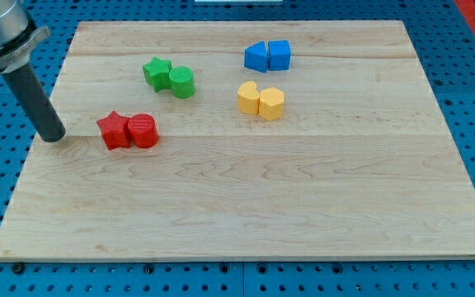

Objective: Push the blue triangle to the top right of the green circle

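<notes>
The blue triangle (256,57) lies near the board's top, right of centre, touching a blue cube (279,55) on its right. The green circle (182,82) lies left of it and a little lower, touching a green star (157,73) on its left. My tip (54,137) rests on the board near the left edge, far to the left of and below the blue triangle, and just left of a red star (114,130).
A red cylinder (143,131) touches the red star's right side. A yellow hexagon block (248,97) and a yellow heart-like block (271,104) sit together below the blue pair. The wooden board (237,206) lies on a blue perforated table.
</notes>
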`<state>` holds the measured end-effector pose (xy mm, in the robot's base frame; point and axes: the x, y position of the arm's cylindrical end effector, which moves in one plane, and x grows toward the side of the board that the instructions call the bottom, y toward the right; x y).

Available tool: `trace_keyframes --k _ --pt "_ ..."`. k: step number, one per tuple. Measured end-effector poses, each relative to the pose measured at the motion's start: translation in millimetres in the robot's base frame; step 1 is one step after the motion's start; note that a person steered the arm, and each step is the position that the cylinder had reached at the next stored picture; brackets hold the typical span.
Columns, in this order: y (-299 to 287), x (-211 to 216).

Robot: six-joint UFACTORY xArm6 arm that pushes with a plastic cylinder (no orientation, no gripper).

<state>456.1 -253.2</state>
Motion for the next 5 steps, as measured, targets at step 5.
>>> trace_keyframes --k 5 --pt "285.7 2.5"
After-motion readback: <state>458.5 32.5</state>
